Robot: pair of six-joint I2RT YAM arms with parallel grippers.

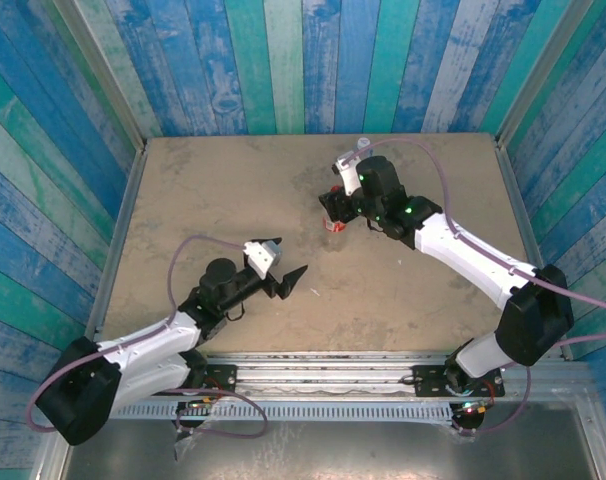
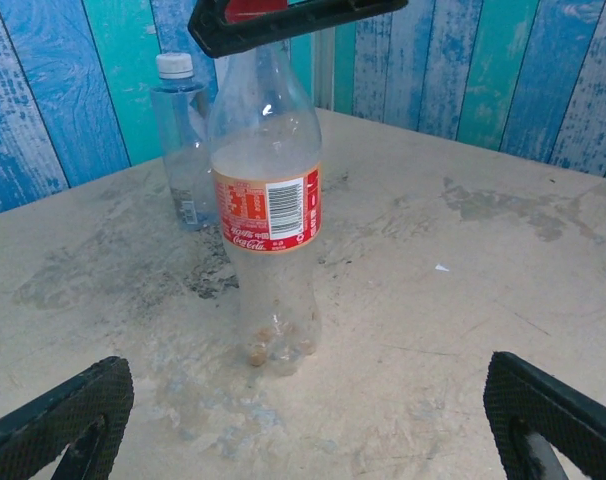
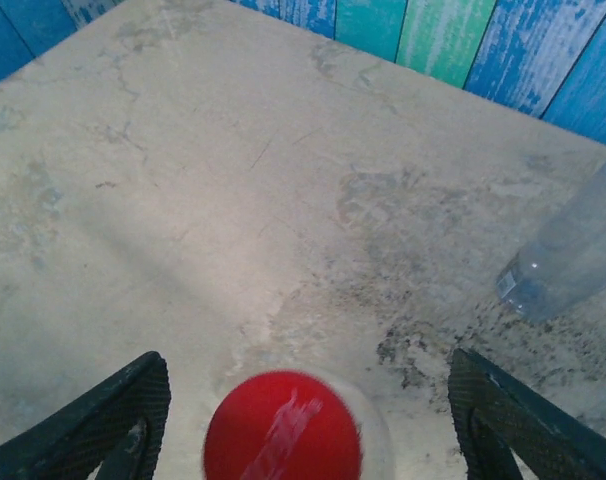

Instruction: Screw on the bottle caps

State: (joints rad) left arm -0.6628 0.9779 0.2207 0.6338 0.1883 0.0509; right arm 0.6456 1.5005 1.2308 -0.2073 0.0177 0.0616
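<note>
The labelled bottle (image 2: 268,205) stands upright mid-table, its red-and-white band (image 1: 334,226) showing under the right arm. On its neck sits the red cap (image 3: 281,428). My right gripper (image 3: 305,400) reaches in at a slant, open, with its fingers (image 3: 93,425) on either side of the cap and well apart from it. The plain bluish bottle (image 2: 183,150) stands just behind, with the white cap (image 2: 174,65) on its neck. My left gripper (image 2: 308,410) is open and well above the table on the near side of the labelled bottle, nothing between its fingers (image 2: 58,420).
Blue and green plank walls (image 1: 283,60) close off the table (image 1: 203,190) at the back and both sides. The plain bottle (image 3: 573,250) stands close to the right gripper's right finger. Bare tabletop stretches to the left and front of the bottles.
</note>
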